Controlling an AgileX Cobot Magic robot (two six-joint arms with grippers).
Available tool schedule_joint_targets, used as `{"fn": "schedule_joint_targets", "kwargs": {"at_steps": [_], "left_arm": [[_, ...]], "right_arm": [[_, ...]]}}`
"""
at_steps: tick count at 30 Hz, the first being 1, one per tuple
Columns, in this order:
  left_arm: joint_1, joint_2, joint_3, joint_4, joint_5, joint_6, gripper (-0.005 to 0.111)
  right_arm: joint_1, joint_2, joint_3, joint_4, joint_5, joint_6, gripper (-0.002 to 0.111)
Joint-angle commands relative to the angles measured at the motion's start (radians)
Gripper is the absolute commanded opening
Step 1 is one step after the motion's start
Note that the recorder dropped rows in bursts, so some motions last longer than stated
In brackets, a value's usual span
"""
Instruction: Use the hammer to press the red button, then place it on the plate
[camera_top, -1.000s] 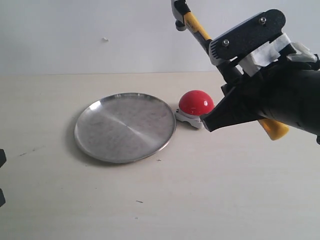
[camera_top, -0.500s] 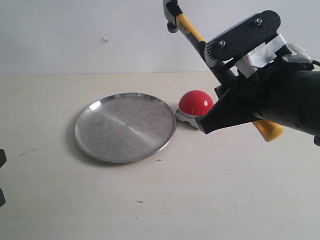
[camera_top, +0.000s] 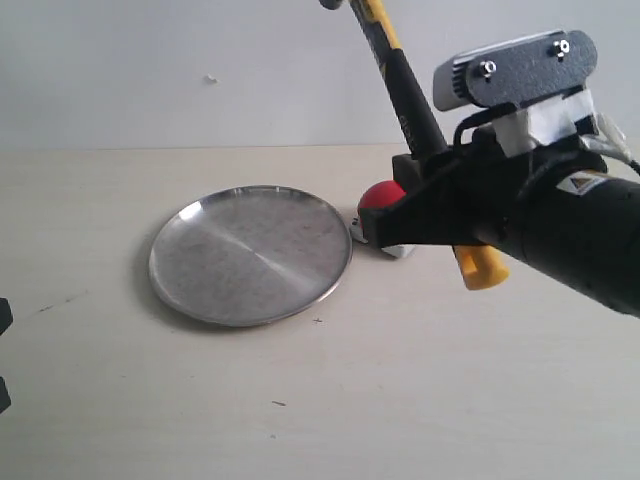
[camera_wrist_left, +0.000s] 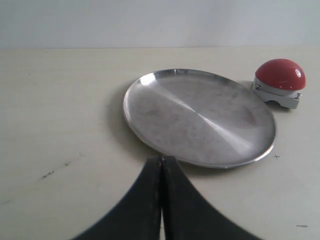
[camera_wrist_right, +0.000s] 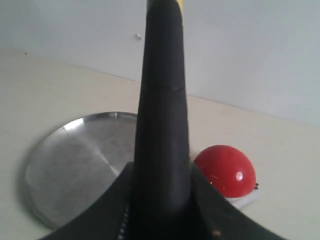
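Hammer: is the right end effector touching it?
Touching. The right wrist view shows the hammer clamped by its black handle in the right end effector; the exterior view shows it held aloft.

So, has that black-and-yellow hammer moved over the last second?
Yes: the black-and-yellow claw hammer swung more upright and leftward, its yellow end nearer the red dome button.

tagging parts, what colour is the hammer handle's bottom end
Yellow. The hammer shows its handle end best in the exterior view.
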Motion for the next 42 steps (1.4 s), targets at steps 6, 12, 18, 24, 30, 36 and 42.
{"fn": "schedule_joint_targets", "kwargs": {"at_steps": [6, 12, 18, 24, 30, 36, 42], "left_arm": [[0.003, -0.009, 0.003, -0.008, -0.004, -0.003, 0.0], [0.003, -0.009, 0.003, -0.008, -0.004, -0.003, 0.0], [0.003, -0.009, 0.003, -0.008, -0.004, -0.003, 0.0], [0.003, -0.009, 0.003, -0.008, -0.004, -0.003, 0.0], [0.003, -0.009, 0.003, -0.008, -0.001, -0.003, 0.0], [0.003, -0.009, 0.003, -0.008, -0.001, -0.003, 0.0], [0.003, -0.009, 0.003, -0.008, -0.001, -0.003, 0.0]], "right_arm": [[-0.171, -0.013, 0.103, -0.115, 0.045, 0.202, 0.0], [-0.282, 0.022, 0.098, -0.73, 0.226, 0.799, 0.0], [-0.327, 0.074, 0.094, -0.909, 0.249, 0.987, 0.0], [-0.327, 0.118, 0.087, -0.909, 0.232, 0.961, 0.0], [-0.327, 0.181, 0.044, -0.894, 0.237, 0.961, 0.0], [-0.327, 0.268, -0.029, -0.882, 0.228, 0.936, 0.0], [-0.327, 0.297, -0.035, -0.504, 0.21, 0.589, 0.0]]}}
